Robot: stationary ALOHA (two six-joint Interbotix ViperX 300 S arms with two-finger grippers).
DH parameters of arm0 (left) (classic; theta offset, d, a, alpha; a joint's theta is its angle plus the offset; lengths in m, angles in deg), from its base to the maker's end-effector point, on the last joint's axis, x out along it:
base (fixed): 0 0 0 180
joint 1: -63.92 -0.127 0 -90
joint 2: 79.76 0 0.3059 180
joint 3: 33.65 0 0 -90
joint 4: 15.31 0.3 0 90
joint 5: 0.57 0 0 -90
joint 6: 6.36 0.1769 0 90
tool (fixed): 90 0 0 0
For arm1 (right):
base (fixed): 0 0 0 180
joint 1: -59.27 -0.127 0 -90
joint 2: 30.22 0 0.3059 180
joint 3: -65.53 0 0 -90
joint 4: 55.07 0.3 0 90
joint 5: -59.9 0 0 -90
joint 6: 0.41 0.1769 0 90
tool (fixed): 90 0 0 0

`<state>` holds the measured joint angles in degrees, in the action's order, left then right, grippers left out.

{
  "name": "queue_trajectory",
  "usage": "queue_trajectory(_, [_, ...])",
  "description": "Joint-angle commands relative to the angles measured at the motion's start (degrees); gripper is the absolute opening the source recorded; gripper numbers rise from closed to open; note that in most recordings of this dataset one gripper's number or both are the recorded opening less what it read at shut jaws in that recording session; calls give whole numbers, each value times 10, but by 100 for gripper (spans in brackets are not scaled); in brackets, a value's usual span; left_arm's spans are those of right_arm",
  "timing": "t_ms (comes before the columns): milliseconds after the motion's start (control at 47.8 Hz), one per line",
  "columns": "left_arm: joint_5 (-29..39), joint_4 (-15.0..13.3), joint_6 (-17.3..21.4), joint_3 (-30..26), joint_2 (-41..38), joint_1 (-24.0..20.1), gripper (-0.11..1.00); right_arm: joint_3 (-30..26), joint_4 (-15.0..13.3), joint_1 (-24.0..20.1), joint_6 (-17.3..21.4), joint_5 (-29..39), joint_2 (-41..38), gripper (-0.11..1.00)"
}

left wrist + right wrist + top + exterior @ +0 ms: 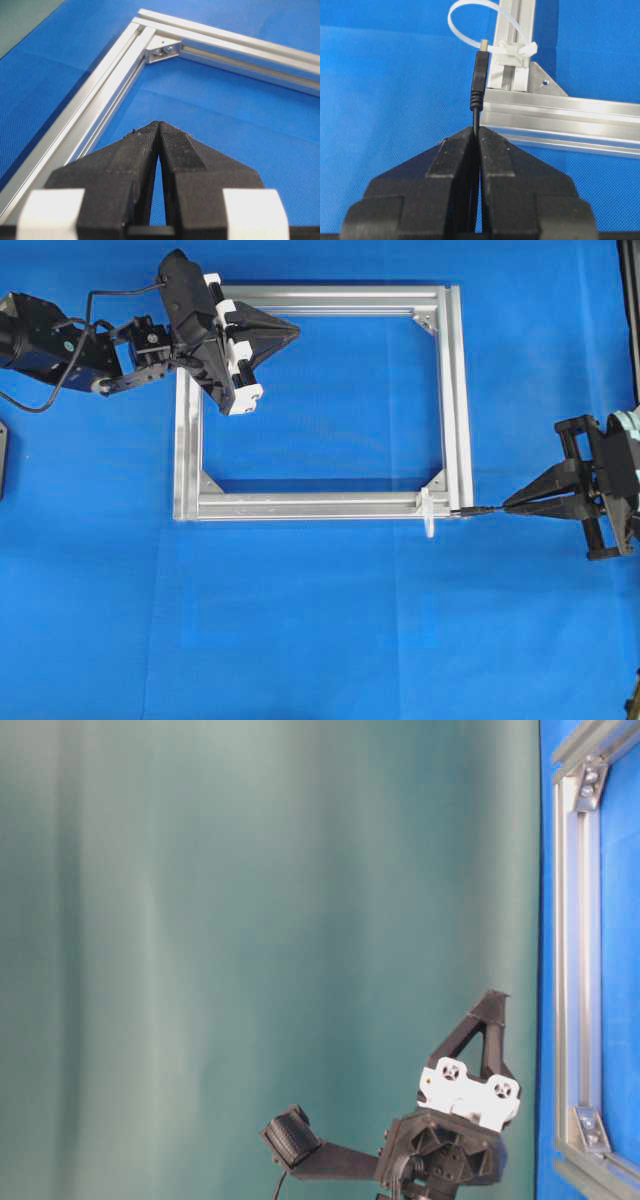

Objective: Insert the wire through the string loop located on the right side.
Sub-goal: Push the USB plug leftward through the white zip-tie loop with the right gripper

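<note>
Approach to threading. The right gripper (476, 131), a black two-fingered claw, is clenched on the wire (479, 82) — a thin black cable ending in a small dark plug with a metal tip — gripping it just behind the plug, which juts out ahead of the fingertips. In the right wrist view the plug tip sits just short of the string loop (470, 22), a whitish translucent band fastened to the silver aluminium frame (560, 117) close to its corner bracket; whether the tip already crosses the loop's plane cannot be told. From overhead the plug (478, 510) lies just outside the frame's lower right corner, beside the loop (428, 518). The left gripper (290, 332), also black, hangs clenched and empty over the frame's upper left, above the blue cloth (320, 640). To do this step well, the plug should stay in line with the loop's opening, advance slowly and straight, and keep off the frame edge — the short free length helps it resist bending.
</note>
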<state>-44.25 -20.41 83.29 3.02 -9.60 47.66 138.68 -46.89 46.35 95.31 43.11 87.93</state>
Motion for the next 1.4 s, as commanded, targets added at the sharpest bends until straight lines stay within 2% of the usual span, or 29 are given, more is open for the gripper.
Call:
queue_trajectory(0, [-5,1,0,-7,19,0,0,-5,1,1,-2,-5,-2,-4])
queue_trajectory(1150, [-6,1,1,-8,18,-1,0,-6,2,1,-2,-5,-2,-4])
queue_trajectory(1380, [-6,1,1,-10,18,-1,0,-8,2,1,-1,-32,-15,-4])
